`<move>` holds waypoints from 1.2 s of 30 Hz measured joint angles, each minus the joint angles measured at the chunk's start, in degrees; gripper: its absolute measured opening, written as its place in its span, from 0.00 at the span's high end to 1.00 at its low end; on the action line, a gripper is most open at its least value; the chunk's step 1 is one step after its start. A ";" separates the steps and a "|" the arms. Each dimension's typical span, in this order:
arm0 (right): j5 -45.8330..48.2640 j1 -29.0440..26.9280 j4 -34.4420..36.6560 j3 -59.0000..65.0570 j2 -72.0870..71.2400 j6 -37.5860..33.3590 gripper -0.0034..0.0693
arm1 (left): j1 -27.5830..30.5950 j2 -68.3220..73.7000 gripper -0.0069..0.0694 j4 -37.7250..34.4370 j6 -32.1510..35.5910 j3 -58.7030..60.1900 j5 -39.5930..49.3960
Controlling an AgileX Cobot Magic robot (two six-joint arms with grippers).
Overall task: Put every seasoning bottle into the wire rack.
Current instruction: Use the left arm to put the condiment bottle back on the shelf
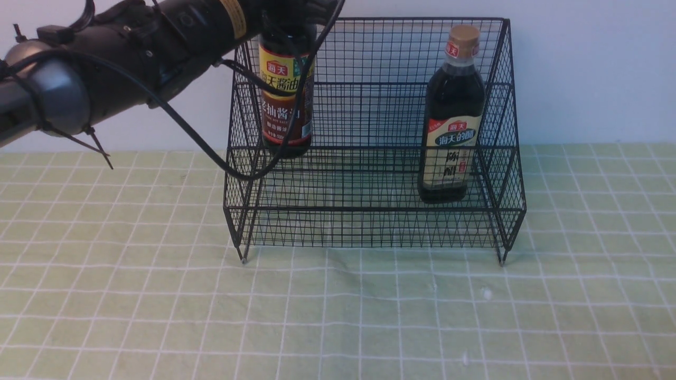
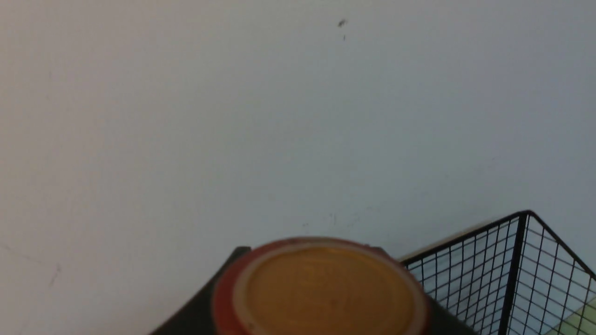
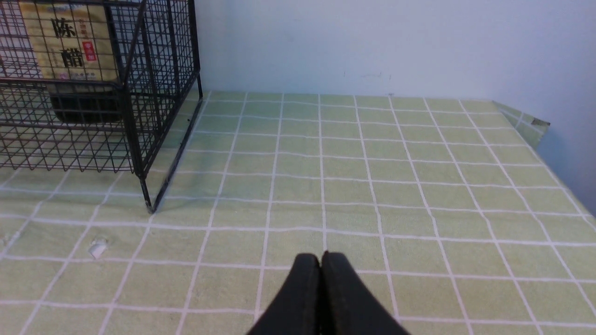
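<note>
In the front view, the dark sauce bottle (image 1: 288, 100) is at the left end of the wire rack (image 1: 369, 209), within its outline. Its long axis runs nearly upright, neck end up and base down, with the label turned to the camera. Whether its base rests on the mesh, I cannot tell. The left gripper (image 1: 303, 10) is at its top, partly cut off by the frame. The tan-capped bottle (image 1: 455, 113) stands inside the rack toward the right end, cap up, its long axis tilted so that the cap is farther right than the base; its label also faces the camera.

In the left wrist view, the red-brown cap points its round top at the camera, with the left gripper's fingers on both sides, part-way apart and closed round the bottle's top.

In the right wrist view, the right gripper (image 3: 322, 258) has its fingertips together, nothing between them, above the checked cloth (image 3: 354, 186). The tan-capped bottle's lower label shows behind the rack's mesh
</note>
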 joint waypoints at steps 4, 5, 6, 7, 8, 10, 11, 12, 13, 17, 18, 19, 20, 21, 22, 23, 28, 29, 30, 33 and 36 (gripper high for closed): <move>0.00 0.00 0.00 0.00 0.00 0.00 0.97 | 0.00 1.56 0.57 1.31 -3.45 0.00 1.76; 0.00 0.00 0.00 0.00 0.00 0.00 0.97 | 0.00 1.56 0.57 1.45 -3.60 0.00 1.76; 0.00 0.00 0.00 0.00 0.00 0.00 0.97 | 0.00 1.79 0.57 2.62 -5.13 0.00 2.92; 0.00 0.00 0.00 0.00 0.00 0.00 0.97 | 0.00 2.05 0.57 4.12 -6.92 0.00 3.54; 0.00 0.00 0.00 0.00 0.00 0.00 0.97 | 0.00 2.21 0.57 5.63 -8.44 0.00 4.23; 0.00 0.00 0.00 0.00 0.00 0.00 0.97 | 0.00 2.62 0.57 9.21 -11.22 0.00 4.84; 0.00 0.00 0.00 0.00 0.00 0.00 0.97 | 0.00 2.70 0.57 9.21 -11.57 0.00 4.83; 0.00 0.00 0.00 0.00 0.00 0.00 0.97 | 0.00 3.07 0.57 12.28 -14.05 0.12 4.90; 0.00 0.00 0.00 0.00 0.00 0.00 0.97 | 0.00 3.59 0.57 14.86 -16.23 0.14 4.90; 0.00 0.00 0.00 0.00 0.00 0.00 0.97 | -0.05 4.79 0.57 23.78 -22.18 0.19 4.03; 0.00 0.00 0.00 0.00 0.00 0.00 0.97 | -0.05 5.04 0.57 25.93 -22.87 0.19 3.74; 0.00 0.00 0.00 0.00 0.00 0.00 0.97 | -0.05 5.18 0.57 26.34 -23.00 0.19 3.59; 0.00 0.00 0.00 0.00 0.00 0.00 0.97 | -0.05 5.46 0.57 29.22 -24.06 0.21 2.74; 0.00 0.00 0.00 0.00 0.00 0.00 0.97 | -0.05 5.52 0.57 30.45 -24.67 0.21 2.48; 0.00 0.00 0.00 0.00 0.00 0.00 0.97 | -0.05 5.52 0.57 30.69 -24.88 0.21 2.44; 0.00 0.00 0.00 0.00 0.00 0.00 0.97 | -0.05 5.46 0.57 32.59 -25.52 0.21 2.03; 0.00 0.00 0.00 0.00 0.00 0.00 0.97 | -0.05 5.46 0.57 34.03 -26.13 0.16 1.44; 0.00 0.00 0.00 0.00 0.00 0.00 0.97 | -0.05 5.46 0.57 34.03 -26.26 0.16 1.44; 0.00 0.00 0.00 0.00 0.00 0.00 0.97 | -0.05 5.46 0.57 34.03 -26.25 0.16 1.44; 0.00 0.00 0.00 0.00 0.00 0.00 0.97 | -0.05 5.46 0.57 34.03 -27.19 0.16 1.44; 0.00 0.00 0.00 0.00 0.00 0.00 0.97 | -0.05 5.46 0.57 34.03 -27.87 0.16 1.57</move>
